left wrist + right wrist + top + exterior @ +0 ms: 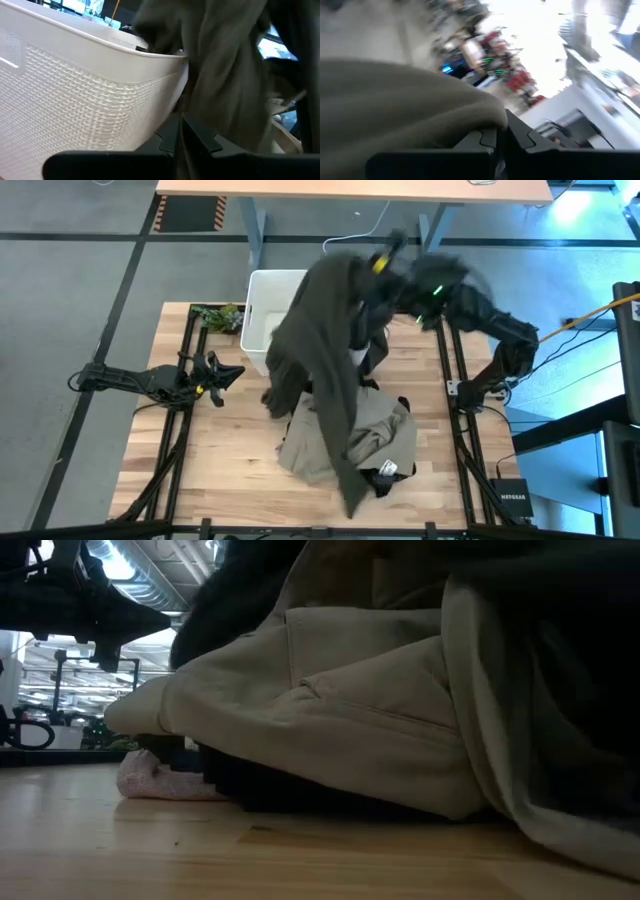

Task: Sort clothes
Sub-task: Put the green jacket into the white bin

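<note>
My right gripper (383, 260) is raised high over the table's far side and is shut on a large dark olive garment (325, 330). The garment hangs down in a long drape across the white bin (265, 300) and a pile of clothes. The pile holds a beige-khaki garment (375, 430) and a black one (385, 472). A light pink piece (150, 780) lies on the table at the pile's edge. My left gripper (218, 372) waits shut at the table's left, beside the bin (75, 90). No small blue-grey garment shows. My right gripper pinches a thin bit of the olive garment (485, 117) between its two fingers. The garment hangs slack below the hold. Its lower end (350, 490) trails over the pile near the table's front edge.
A small green plant (215, 317) lies at the table's far left beside the bin. Bare wood (230, 450) shows at the near left. Dark frame rails (455, 380) run along both sides of the table. A desk (350, 190) stands beyond the far edge.
</note>
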`<state>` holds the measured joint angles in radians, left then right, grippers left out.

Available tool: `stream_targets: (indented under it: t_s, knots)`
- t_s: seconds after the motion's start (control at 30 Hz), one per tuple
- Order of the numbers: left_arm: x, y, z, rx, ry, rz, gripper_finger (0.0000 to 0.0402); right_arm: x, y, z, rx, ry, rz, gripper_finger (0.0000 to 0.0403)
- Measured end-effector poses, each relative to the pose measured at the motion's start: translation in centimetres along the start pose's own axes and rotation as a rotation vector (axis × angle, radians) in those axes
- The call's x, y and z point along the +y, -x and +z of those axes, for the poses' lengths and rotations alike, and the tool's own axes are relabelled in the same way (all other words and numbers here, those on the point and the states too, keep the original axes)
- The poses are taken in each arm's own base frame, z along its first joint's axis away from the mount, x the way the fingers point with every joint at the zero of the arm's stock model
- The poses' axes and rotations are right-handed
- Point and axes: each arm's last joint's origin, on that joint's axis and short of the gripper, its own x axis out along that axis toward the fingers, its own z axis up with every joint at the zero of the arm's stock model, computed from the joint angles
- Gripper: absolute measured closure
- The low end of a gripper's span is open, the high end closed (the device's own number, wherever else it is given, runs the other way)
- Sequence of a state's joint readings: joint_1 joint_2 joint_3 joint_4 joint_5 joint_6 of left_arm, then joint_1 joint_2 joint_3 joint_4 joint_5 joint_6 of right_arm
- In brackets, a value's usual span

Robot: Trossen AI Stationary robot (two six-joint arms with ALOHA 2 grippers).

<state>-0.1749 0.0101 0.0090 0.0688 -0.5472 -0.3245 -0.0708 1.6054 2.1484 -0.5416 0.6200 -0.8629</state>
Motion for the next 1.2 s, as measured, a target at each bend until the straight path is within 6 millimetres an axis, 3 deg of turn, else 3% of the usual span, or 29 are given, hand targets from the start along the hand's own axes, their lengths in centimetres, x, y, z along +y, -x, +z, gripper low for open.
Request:
stream_targets:
  t_s: [0.17,0.3,0.53,0.73,0.8,0.9,1.07,1.2]
  knots:
    - [0.1,0.0,0.0,-0.011,-0.021,0.032,0.0386,-5.4,-0.8,-1.5,-0.072,-0.211,-0.186,0.0391]
    - [0.2,0.0,0.1,-0.018,-0.026,0.054,0.0386,-6.2,-3.3,-3.9,-0.103,-0.427,-0.146,0.0389]
    - [0.1,0.0,0.1,-0.017,-0.061,0.054,0.0386,-1.3,-10.0,-8.6,0.118,-0.527,0.050,0.0364]
    - [0.2,0.0,0.1,-0.017,-0.065,0.055,0.0386,3.4,-12.7,-10.5,0.271,-0.473,0.251,0.0328]
    - [0.2,0.0,0.1,-0.017,-0.061,0.055,0.0386,4.7,-12.9,-10.7,0.324,-0.443,0.299,0.0308]
    - [0.2,0.0,0.1,-0.017,-0.055,0.056,0.0386,4.8,-12.2,-10.6,0.360,-0.385,0.337,0.0271]
    - [0.2,0.0,0.1,-0.018,-0.044,0.055,0.0386,2.8,-9.1,-8.4,0.424,-0.234,0.273,0.0222]
    - [0.2,0.0,0.1,-0.018,-0.033,0.055,0.0386,1.2,-6.2,-6.9,0.467,-0.156,0.225,0.0206]
